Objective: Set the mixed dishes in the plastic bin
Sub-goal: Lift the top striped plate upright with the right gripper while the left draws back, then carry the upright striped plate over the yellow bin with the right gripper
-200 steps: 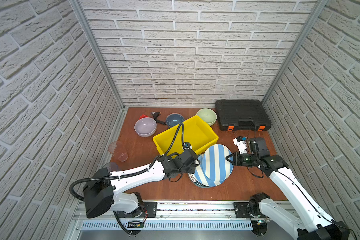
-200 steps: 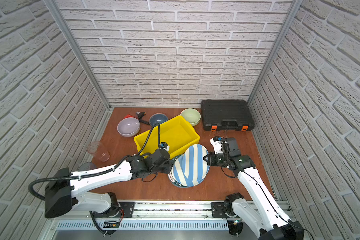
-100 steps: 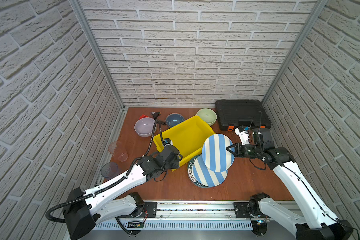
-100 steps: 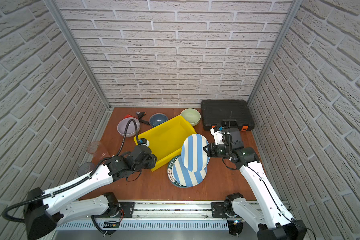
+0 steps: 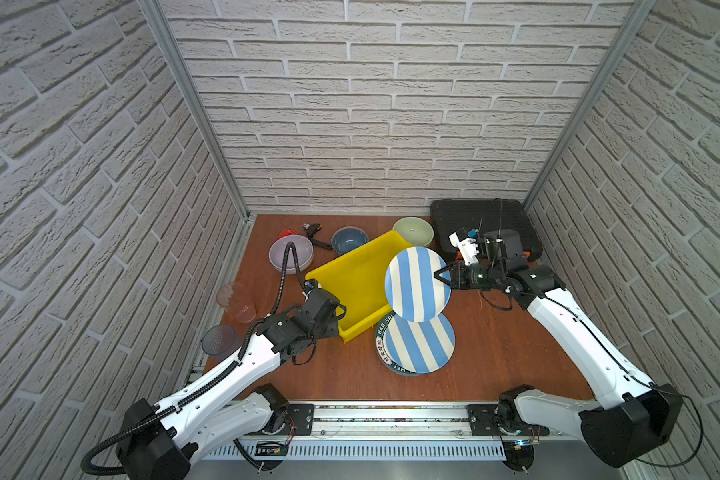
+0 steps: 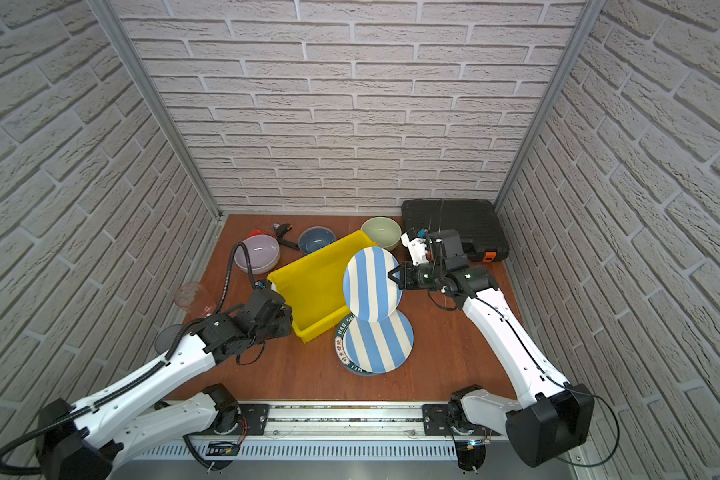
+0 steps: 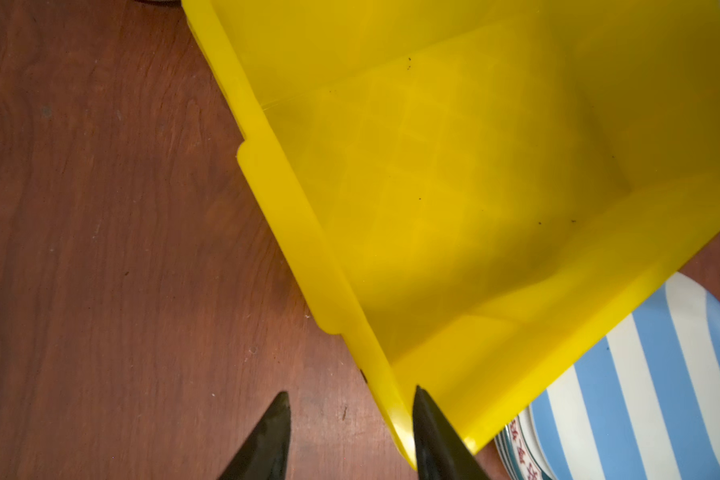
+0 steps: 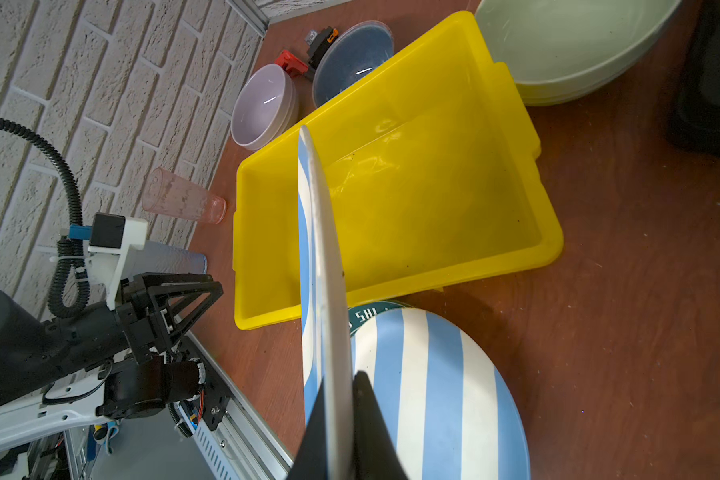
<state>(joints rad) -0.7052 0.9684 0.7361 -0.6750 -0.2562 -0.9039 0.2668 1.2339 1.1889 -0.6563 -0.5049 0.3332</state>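
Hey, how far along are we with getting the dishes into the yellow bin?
Done: nothing, the bin is bare inside. In hand: the right jaws clamp one striped plate, lifted near it. Left: the stacked plates, three bowls, two tumblers.

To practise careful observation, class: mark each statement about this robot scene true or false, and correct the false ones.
1. The right gripper is shut on a blue-white striped plate held above the table. True.
2. The yellow bin already contains a bowl. False: it is empty.
3. The pale-green bowl sits beside the black case. True.
4. The left gripper grips a tumbler. False: its jaws are open, holding nothing, by the bin's corner.
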